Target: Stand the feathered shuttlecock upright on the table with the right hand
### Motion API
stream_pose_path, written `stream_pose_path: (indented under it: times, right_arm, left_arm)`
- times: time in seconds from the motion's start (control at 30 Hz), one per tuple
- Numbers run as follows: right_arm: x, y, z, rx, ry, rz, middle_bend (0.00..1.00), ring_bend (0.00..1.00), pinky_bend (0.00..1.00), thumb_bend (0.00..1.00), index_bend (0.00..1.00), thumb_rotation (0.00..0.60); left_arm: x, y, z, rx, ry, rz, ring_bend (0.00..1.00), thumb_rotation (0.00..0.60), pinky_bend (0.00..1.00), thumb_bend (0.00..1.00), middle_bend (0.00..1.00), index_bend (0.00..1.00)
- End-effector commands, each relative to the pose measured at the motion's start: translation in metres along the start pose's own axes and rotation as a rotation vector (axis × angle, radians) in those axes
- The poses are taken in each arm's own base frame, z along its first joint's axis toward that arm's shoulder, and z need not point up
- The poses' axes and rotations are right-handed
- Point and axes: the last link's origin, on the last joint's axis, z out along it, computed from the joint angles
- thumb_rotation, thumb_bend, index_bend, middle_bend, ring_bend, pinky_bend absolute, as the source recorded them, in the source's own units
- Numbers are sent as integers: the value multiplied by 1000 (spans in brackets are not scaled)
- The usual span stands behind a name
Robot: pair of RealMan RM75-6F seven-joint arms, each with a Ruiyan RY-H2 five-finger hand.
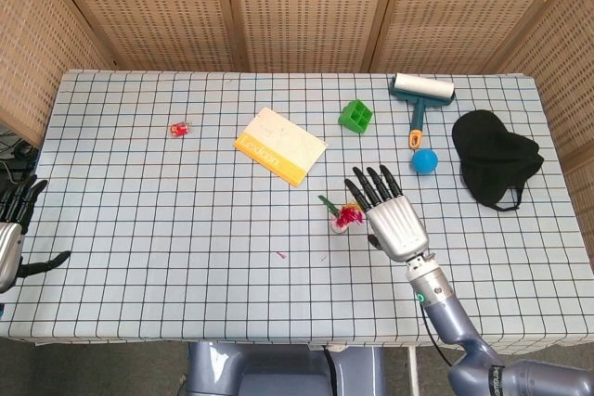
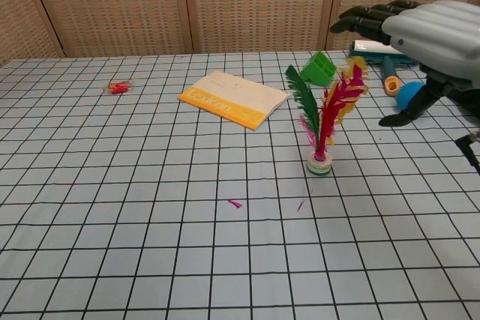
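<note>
The feathered shuttlecock point(image 2: 324, 121) stands upright on its white and green base on the checked table, with green, red and yellow feathers pointing up; from the head view the shuttlecock point(image 1: 342, 217) shows just left of my right hand. My right hand point(image 2: 427, 31) hovers above and to the right of it, fingers spread, holding nothing and clear of the feathers. The same right hand point(image 1: 389, 217) appears in the head view. My left hand point(image 1: 13, 229) rests off the table's left edge, its fingers apart and empty.
A yellow and white booklet point(image 1: 279, 146), a green block point(image 1: 355, 116), a lint roller point(image 1: 420, 95), a blue ball point(image 1: 425, 162), a black cap point(image 1: 495, 157) and a small red item point(image 1: 179, 128) lie around. Tiny pink feather bits point(image 2: 235, 203) lie near the shuttlecock.
</note>
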Motion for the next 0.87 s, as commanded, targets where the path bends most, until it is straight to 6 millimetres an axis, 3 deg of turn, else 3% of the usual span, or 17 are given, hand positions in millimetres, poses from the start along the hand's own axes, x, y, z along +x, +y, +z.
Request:
stream_pose_path:
  times: [0.03,0.33,0.53,0.7,0.87]
  right_arm:
    - [18,23,-25,-18,28,8,0,0,0,0,0,600]
    - [23,78,-60,-20,47,-31,0,0,0,0,0,600]
    - [13,113,-92,-81,46,-20,0,0,0,0,0,600]
    - [-8,129,-117,-165,11,-1,0,0,0,0,0,600]
    - [-20,132,-128,-193,-4,-8,0,0,0,0,0,600]
  left_arm:
    - [0,0,-1,-2,1,0,0,600,0,0,0,0]
    - [3,0,-4,-11,17,-1,0,600,0,0,0,0]
    - [1,3,-6,-19,15,5,0,600,0,0,0,0]
    - [-2,7,-8,-31,10,17,0,600,0,0,0,0]
    - [-3,9,-9,-38,11,18,0,600,0,0,0,0]
